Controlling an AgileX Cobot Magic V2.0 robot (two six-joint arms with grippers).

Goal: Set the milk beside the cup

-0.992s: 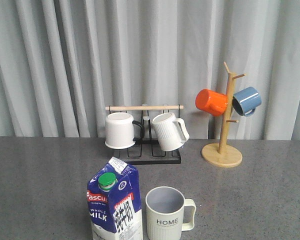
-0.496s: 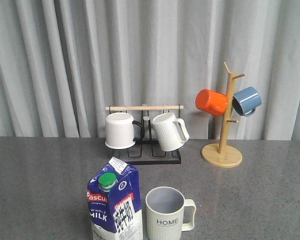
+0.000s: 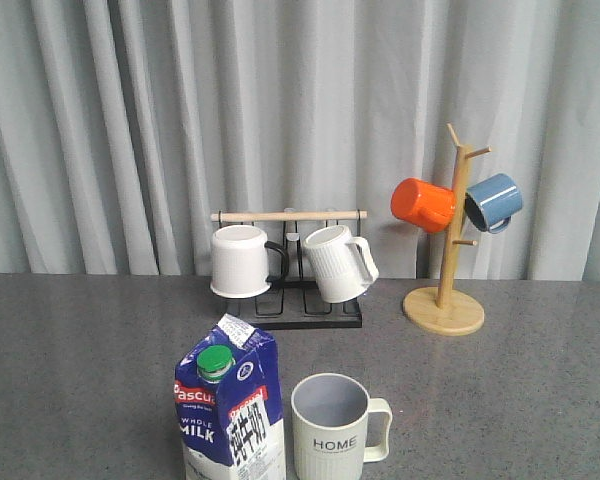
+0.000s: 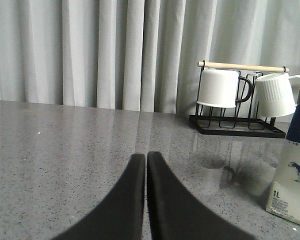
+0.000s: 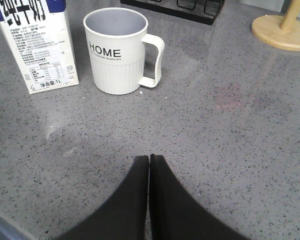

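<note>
The blue and white milk carton with a green cap stands upright at the table's front, just left of the off-white ribbed "HOME" cup, a small gap between them. Both show in the right wrist view, the milk beside the cup. Part of the carton shows in the left wrist view. My left gripper is shut and empty over bare table, left of the carton. My right gripper is shut and empty, short of the cup. Neither gripper shows in the front view.
A black wire rack with a wooden bar holds a plain white mug and a white ribbed mug at the back. A wooden mug tree at back right carries an orange mug and a blue mug. Grey curtain behind.
</note>
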